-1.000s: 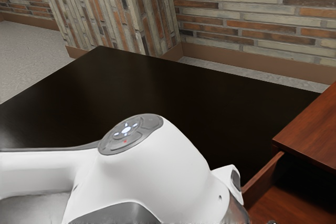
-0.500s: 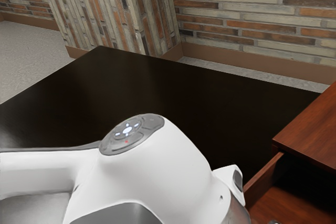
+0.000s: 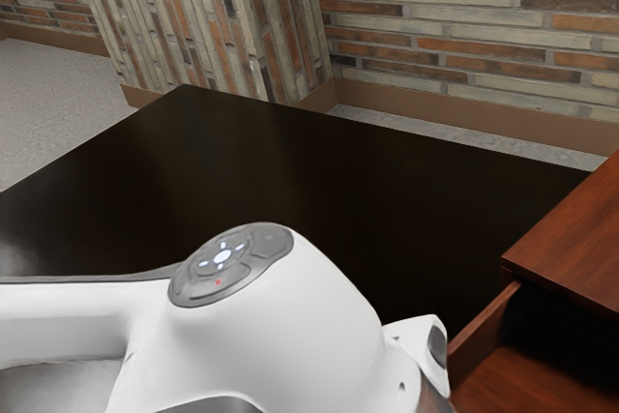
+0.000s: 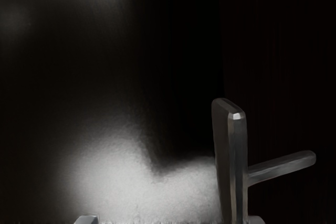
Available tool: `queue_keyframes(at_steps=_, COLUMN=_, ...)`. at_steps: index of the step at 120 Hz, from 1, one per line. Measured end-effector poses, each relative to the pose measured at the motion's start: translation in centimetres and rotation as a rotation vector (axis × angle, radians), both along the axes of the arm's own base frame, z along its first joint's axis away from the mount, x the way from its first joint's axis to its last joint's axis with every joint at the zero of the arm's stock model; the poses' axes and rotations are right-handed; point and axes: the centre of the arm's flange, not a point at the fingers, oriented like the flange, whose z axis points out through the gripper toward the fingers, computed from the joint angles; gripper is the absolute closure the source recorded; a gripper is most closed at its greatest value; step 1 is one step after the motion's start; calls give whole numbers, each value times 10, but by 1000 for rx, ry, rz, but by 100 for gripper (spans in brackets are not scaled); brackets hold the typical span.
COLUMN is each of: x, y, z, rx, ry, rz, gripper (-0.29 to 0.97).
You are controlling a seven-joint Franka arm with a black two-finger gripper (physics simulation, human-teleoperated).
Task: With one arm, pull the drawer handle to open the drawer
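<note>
My arm (image 3: 251, 336) has slid toward the exterior view's left and a little lower than a second ago, and its round grey joint cap (image 3: 230, 263) with the lit buttons has gone the same way. The drawer (image 3: 484, 331) sits at the exterior view's lower right, as before. Its red-brown side wall stands out from under the cabinet top (image 3: 571, 244), so it is partly pulled out and part of its inner floor shows. The wrist end of my arm dips toward the drawer's front at the picture's lower edge. In the wrist view, the drawer handle (image 4: 230, 161), a grey metal bar with one short post branching off it, lies close under my hand against a dark surface. A pale blur spreads beside it. Whether my pincer is released, clenched or grasping that handle I cannot tell. The dark table (image 3: 290, 171) stretches behind my arm to the brick wall (image 3: 464, 16) and the pale floor (image 3: 48, 103).
</note>
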Motion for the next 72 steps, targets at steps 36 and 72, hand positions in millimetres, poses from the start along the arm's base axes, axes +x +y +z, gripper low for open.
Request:
queue_keyframes(at_steps=36, x=-5, y=1, z=15, rx=29, ry=-72, rz=-24, gripper=38)
queue_keyframes(at_steps=72, x=45, y=45, z=109, rx=61, ry=-204, rz=49, gripper=33)
